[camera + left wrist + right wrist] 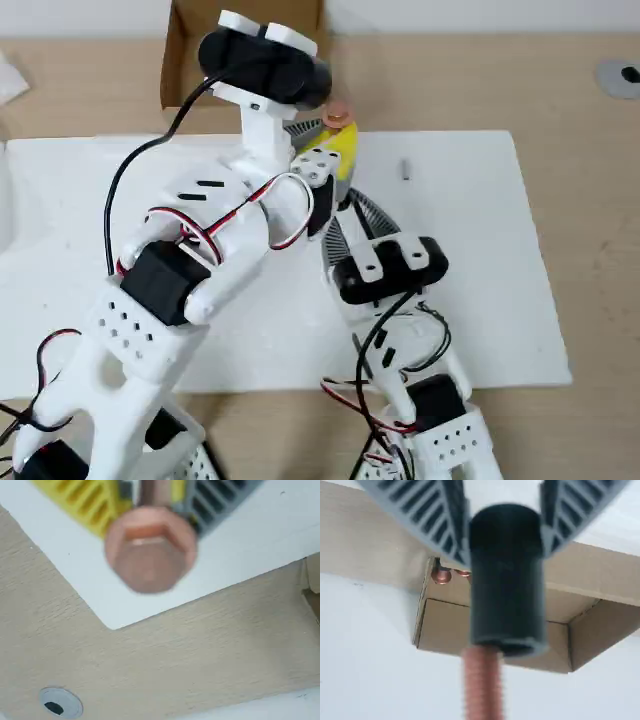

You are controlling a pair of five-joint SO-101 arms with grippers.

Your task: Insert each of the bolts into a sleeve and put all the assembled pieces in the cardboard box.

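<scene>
right wrist view: right gripper (502,547) clamps a black sleeve (506,590), with the copper bolt (482,680) just outside its open end. left gripper (150,496) pinches that bolt behind its hex head. just past the white mat's (365,655) far edge, the cardboard box (470,625) already holds copper-headed pieces (441,575). this pair is not yet boxed.

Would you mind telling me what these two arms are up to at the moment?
The left gripper holds a copper hex-head bolt, and the right gripper holds a black cylindrical sleeve. The bolt's threaded end sits just outside the sleeve's open end, near the cardboard box, where copper pieces already lie.
</scene>
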